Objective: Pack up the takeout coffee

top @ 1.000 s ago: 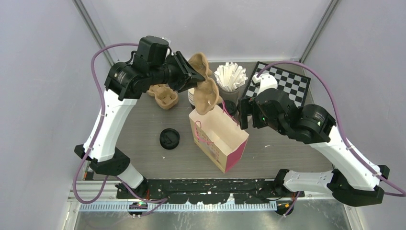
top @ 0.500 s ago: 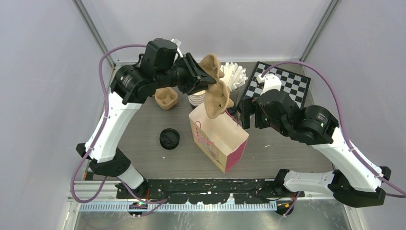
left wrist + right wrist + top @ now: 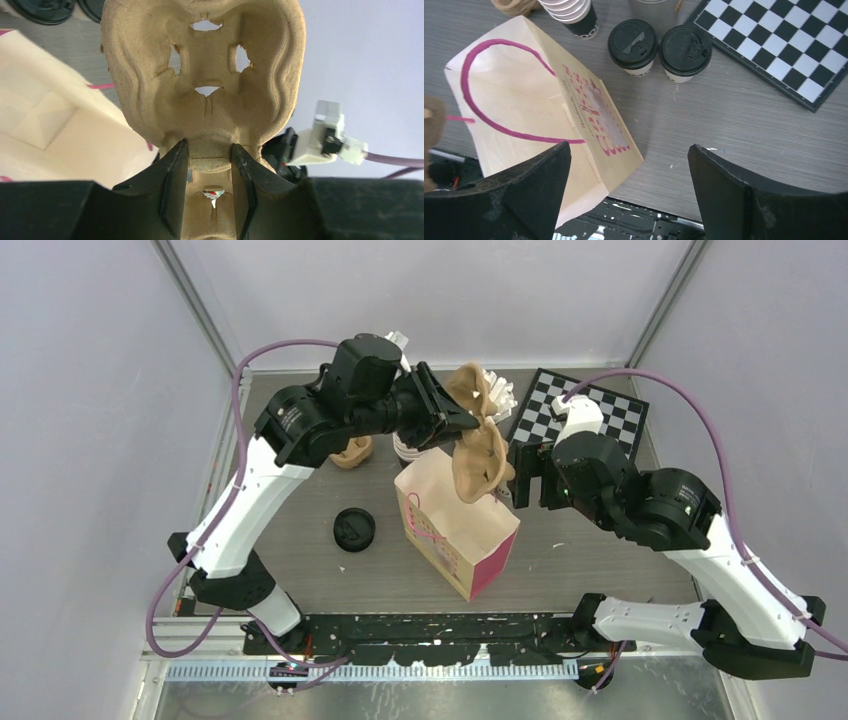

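Lidded cups (image 3: 633,46) in both wrist views, left claw (image 3: 208,150) gripping tray (image 3: 202,75)

White arm links (image 3: 238,508), black motor joints (image 3: 300,425), looping purple cables (image 3: 285,343)

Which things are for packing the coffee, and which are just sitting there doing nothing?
For the job:
two lidded coffee cups
paper bag
cup carrier, held in the left gripper

Just lying about:
checkerboard
loose black lid
stack of lidless cups
spare carrier
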`<control>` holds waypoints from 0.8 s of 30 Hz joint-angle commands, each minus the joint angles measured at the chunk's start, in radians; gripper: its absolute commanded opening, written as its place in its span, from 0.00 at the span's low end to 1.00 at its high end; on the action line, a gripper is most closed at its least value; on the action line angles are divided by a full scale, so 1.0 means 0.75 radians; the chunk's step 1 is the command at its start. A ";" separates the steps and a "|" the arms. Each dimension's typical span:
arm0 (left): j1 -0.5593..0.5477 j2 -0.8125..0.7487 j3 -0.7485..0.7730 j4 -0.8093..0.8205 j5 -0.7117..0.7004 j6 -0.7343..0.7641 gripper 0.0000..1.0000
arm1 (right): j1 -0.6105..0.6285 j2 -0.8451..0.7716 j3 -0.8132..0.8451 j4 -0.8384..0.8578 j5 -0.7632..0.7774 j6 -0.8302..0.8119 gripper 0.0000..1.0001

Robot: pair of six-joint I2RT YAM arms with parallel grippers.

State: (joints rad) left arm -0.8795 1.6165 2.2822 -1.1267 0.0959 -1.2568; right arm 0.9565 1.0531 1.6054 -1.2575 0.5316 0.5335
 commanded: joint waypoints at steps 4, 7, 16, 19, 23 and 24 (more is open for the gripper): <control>-0.007 -0.166 -0.172 0.073 -0.195 -0.039 0.23 | 0.005 -0.126 -0.123 0.283 -0.201 -0.078 0.91; -0.007 -0.174 -0.146 0.048 -0.225 -0.033 0.23 | 0.005 -0.184 -0.185 0.378 -0.292 -0.141 0.90; -0.007 -0.215 -0.174 0.007 -0.224 -0.046 0.22 | 0.004 -0.217 -0.260 0.516 -0.403 -0.281 0.88; -0.007 -0.241 -0.226 0.011 -0.225 -0.055 0.21 | 0.005 -0.210 -0.286 0.579 -0.462 -0.322 0.88; -0.009 -0.266 -0.283 0.022 -0.219 -0.070 0.21 | 0.005 -0.182 -0.316 0.623 -0.457 -0.361 0.87; -0.008 -0.266 -0.289 0.017 -0.219 -0.069 0.21 | 0.003 -0.173 -0.320 0.636 -0.456 -0.372 0.86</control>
State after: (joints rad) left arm -0.8841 1.4460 2.0850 -1.1275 -0.0513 -1.2888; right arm 0.9565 0.9054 1.3773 -0.8757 0.2100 0.3107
